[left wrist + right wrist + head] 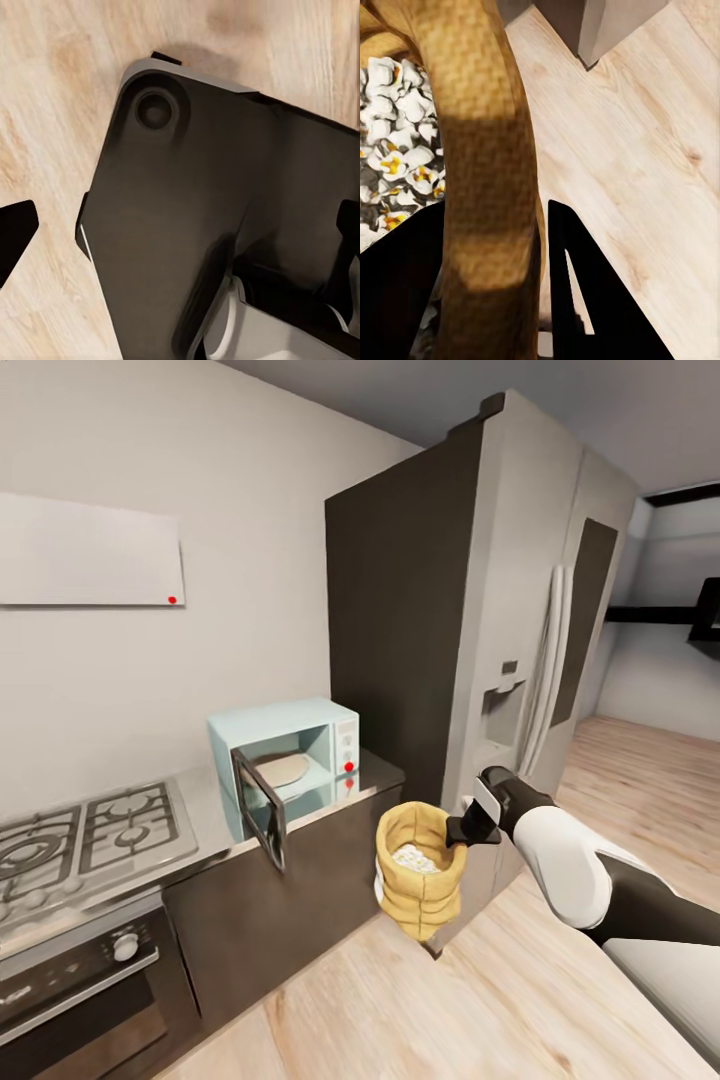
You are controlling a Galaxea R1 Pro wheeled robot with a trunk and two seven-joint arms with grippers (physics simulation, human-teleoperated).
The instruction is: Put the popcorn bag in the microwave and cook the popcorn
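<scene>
1. In the left wrist view, the robot's dark base (pixel 195 217) sits over the light wood floor (pixel 45 90). A black finger tip of the left end effector (pixel 13 234) shows at the frame edge; whether that end effector is wide or narrow cannot be told.
2. In the head view, the right arm (pixel 570 860), white and black, reaches forward from the lower right. The right end effector (pixel 462 830) is clamped on the rolled rim of the popcorn bag (pixel 420 872).
3. The right wrist view shows one black finger (pixel 585 300) outside the tan rim and the other inside the bag, with the woven rim (pixel 487 187) pinched between them.
4. The bag hangs upright in the air above the floor, in front of the dark cabinet front (pixel 270 900), just beside and below the desk's corner. It is off the desk (pixel 205 800) and outside the microwave.
5. Inside the bag lie pale yellow-white puffs of popcorn (pixel 394 150), seen from the head view as a light heap (pixel 415 858) below the rim.
6. Farther back, the pale-blue microwave (pixel 300 745) stands on the grey desk with its dark glass door (pixel 260 822) swung open toward the robot. A round plate (pixel 278 768) lies inside the cavity, and a red light (pixel 348 766) shows on the control panel.
7. A gas hob (pixel 85 835) lies to the left on the desk, with a steel oven (pixel 80 980) below it.
8. A tall steel fridge (pixel 500 630) stands behind the microwave to the right.
</scene>
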